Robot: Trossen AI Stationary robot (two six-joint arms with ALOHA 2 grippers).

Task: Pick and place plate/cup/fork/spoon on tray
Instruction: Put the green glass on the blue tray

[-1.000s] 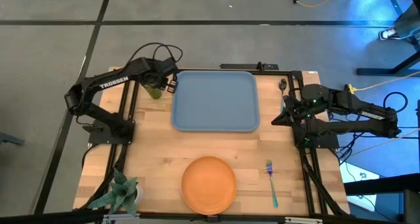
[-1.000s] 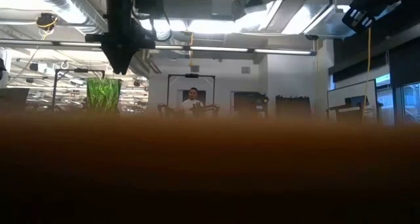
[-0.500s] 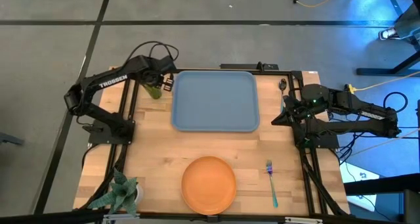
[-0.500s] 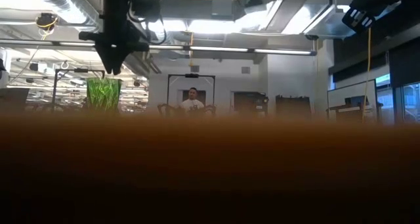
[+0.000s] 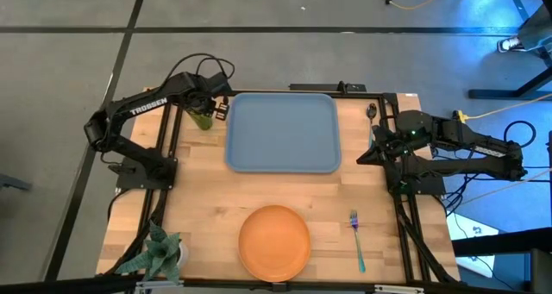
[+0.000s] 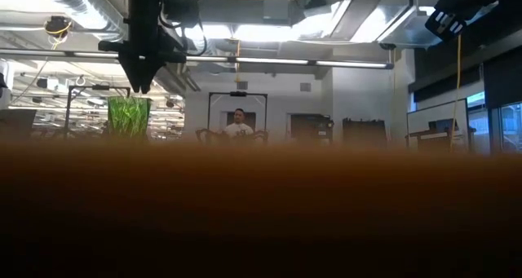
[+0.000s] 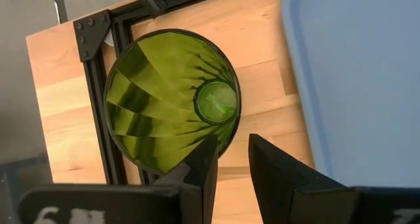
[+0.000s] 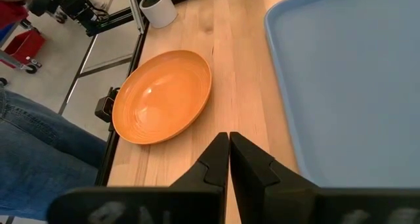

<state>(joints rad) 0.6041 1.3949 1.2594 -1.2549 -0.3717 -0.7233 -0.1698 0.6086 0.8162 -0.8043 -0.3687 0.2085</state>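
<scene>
The green cup (image 7: pixel 172 99) stands upright on the table's far left corner (image 5: pixel 203 119), just left of the blue tray (image 5: pixel 283 132). My left gripper (image 7: pixel 233 155) hangs above the cup's tray-side rim, fingers pointing down and a little apart, touching nothing. The low view shows its tips (image 6: pixel 143 86) above the cup (image 6: pixel 129 116). The orange plate (image 5: pixel 274 242) lies at the near edge, with the fork (image 5: pixel 356 240) to its right. The spoon (image 5: pixel 372 111) lies right of the tray. My right gripper (image 8: pixel 228 145) is shut and empty at the tray's right side (image 5: pixel 362 158).
A potted plant (image 5: pixel 155 251) stands at the near left corner. The black frame rails (image 7: pixel 111 138) run beside the cup. In the low view the plate (image 6: pixel 261 213) fills the lower half as an orange blur. A person's jeans (image 8: pixel 39 158) show beyond the table's near edge.
My left gripper has gone slightly toward the table's left edge and has since kept still. Nothing else has moved.
</scene>
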